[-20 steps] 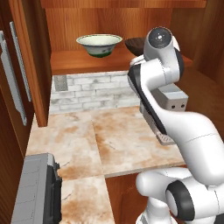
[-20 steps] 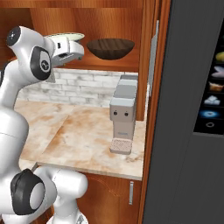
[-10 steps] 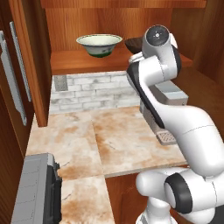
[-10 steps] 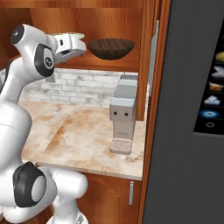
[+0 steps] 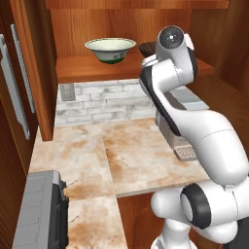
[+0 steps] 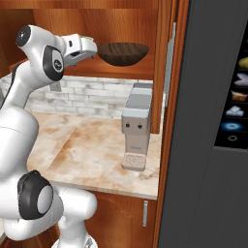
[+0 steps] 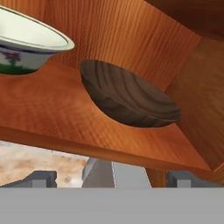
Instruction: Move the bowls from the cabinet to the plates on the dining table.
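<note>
Two bowls stand on the shelf of the open cabinet point(image 5: 80, 69). The cream bowl point(image 5: 110, 49) with a green band is on the left, also at the upper left of the hand view point(image 7: 26, 43). To its right sits the dark brown bowl point(image 6: 123, 53), which lies mid-frame in the hand view point(image 7: 127, 98) and is half hidden by the arm in the left base view. My gripper point(image 7: 111, 179) is open and empty, just before the shelf's front edge and a little below the brown bowl. In the right base view the gripper point(image 6: 92, 48) is close to that bowl's left. The plates and dining table are out of view.
A grey coffee machine point(image 6: 136, 126) stands on the marble counter point(image 5: 121, 155) under the shelf, against the cabinet's right side. An open cabinet door with a long silver handle point(image 5: 19, 92) hangs at the left. A dark tall panel point(image 6: 213, 121) is on the right. A grey appliance point(image 5: 39, 214) sits at the lower left.
The hand has crept forward and to the right, nearer the brown bowl, with the arm's upper links straightening. The jaws stay open and both bowls are unmoved.
</note>
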Robot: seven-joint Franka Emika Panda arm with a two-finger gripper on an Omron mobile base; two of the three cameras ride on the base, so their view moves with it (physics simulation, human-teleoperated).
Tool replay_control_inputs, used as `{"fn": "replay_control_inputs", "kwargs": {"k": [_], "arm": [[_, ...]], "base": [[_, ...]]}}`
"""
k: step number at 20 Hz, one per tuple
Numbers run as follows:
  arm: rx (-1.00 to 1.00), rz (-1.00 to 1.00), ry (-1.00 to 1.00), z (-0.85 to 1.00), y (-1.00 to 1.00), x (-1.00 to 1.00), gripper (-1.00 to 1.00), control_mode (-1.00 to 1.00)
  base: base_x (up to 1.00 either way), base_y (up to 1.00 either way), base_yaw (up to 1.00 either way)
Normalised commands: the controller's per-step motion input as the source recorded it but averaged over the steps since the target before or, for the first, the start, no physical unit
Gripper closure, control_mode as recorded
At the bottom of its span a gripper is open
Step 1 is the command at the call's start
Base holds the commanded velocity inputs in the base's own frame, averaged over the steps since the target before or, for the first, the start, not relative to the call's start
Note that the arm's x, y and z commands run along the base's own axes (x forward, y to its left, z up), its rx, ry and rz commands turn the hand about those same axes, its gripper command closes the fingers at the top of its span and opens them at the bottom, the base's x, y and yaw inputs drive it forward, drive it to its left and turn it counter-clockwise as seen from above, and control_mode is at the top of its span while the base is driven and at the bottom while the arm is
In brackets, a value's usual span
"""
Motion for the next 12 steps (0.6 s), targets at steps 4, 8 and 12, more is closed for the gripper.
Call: {"fn": "replay_control_inputs", "kwargs": {"k": [4,8,12], "arm": [[-0.01,0.00,-0.01,0.07,-0.01,0.24,-1.00,-1.00],[0.00,0.00,-0.01,0.06,-0.08,0.23,-1.00,-1.00],[0.00,0.00,0.00,0.00,-0.13,0.23,-1.00,-1.00]], "base": [[0.00,0.00,0.00],[0.00,0.00,0.00],[0.00,0.00,0.00]]}}
